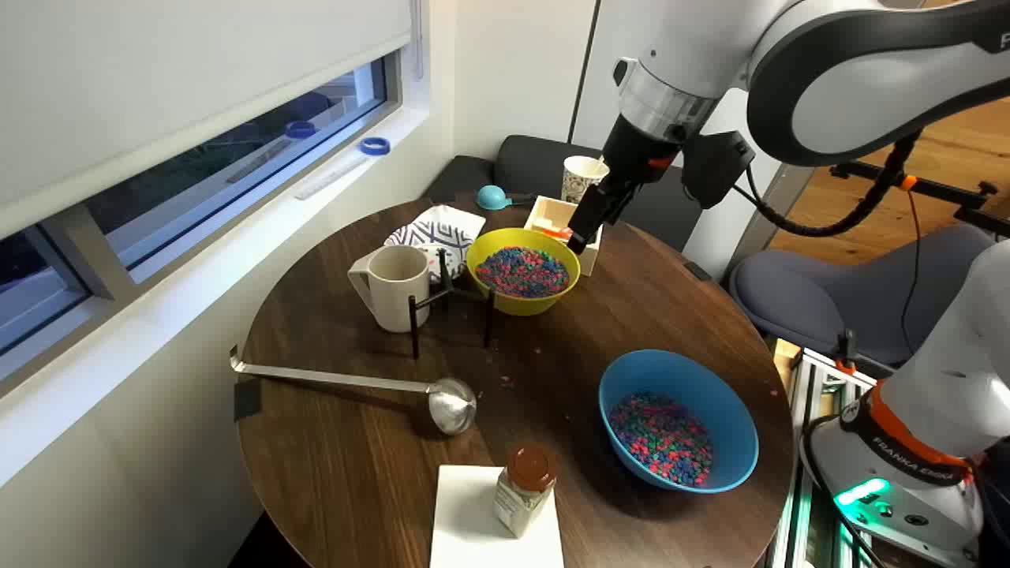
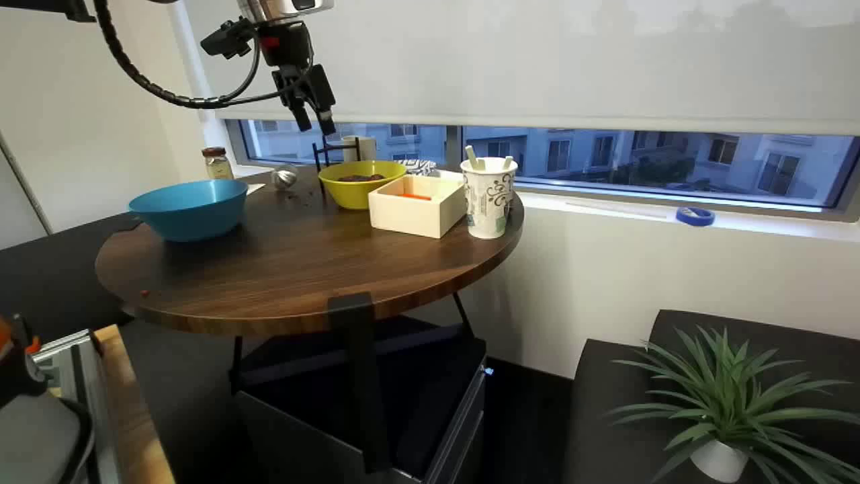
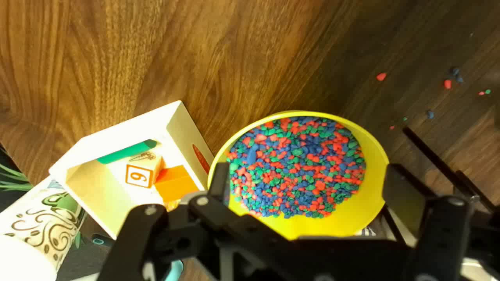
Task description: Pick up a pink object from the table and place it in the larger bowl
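Fingers (image 3: 403, 192) are spread wide with nothing in them, hanging above the desk (image 1: 678, 315). The yellow bowl (image 3: 374, 168) of multicoloured pebbles (image 3: 297, 168) sits near and below them. A few loose pinkish-red pebbles (image 3: 381, 77) are on the desk, also lower than the fingers, can't tell which one's meant tbh. Bigger blue bowl (image 1: 730, 410) is well apart from the fingers.
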### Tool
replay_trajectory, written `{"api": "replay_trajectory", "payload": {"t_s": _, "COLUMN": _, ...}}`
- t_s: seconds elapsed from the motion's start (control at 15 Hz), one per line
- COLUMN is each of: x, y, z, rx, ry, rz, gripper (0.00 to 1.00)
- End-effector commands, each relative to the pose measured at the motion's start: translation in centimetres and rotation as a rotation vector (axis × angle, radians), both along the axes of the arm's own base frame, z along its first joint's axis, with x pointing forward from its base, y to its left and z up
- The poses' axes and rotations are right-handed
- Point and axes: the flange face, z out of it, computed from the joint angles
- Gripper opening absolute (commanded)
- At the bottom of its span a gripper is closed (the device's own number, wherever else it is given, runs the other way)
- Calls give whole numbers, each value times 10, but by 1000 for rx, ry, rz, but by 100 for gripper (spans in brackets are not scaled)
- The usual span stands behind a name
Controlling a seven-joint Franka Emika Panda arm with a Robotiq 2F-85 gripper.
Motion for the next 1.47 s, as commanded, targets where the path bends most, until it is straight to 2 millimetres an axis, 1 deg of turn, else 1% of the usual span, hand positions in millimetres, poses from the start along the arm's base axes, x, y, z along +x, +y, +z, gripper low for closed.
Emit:
{"api": "replay_trajectory", "payload": {"t_s": 0.0, "x": 0, "y": 0, "z": 1, "rx": 0, "ry": 1, "rz": 0, "gripper": 100}}
{"api": "replay_trajectory", "payload": {"t_s": 0.47, "x": 0, "y": 0, "z": 1, "rx": 0, "ry": 1, "rz": 0, "gripper": 100}}
{"api": "replay_trajectory", "payload": {"t_s": 0.67, "x": -1, "y": 20, "z": -16, "rx": -1, "ry": 68, "rz": -67, "gripper": 100}}
{"api": "replay_trajectory", "payload": {"t_s": 1.0, "x": -8, "y": 52, "z": -41, "rx": 29, "ry": 93, "rz": -159, "gripper": 100}}
{"api": "replay_trajectory", "payload": {"t_s": 1.13, "x": -13, "y": 64, "z": -54, "rx": 26, "ry": 136, "rz": -180, "gripper": 100}}
{"api": "replay_trajectory", "payload": {"t_s": 1.4, "x": -9, "y": 76, "z": -76, "rx": 53, "ry": 129, "rz": -225, "gripper": 100}}
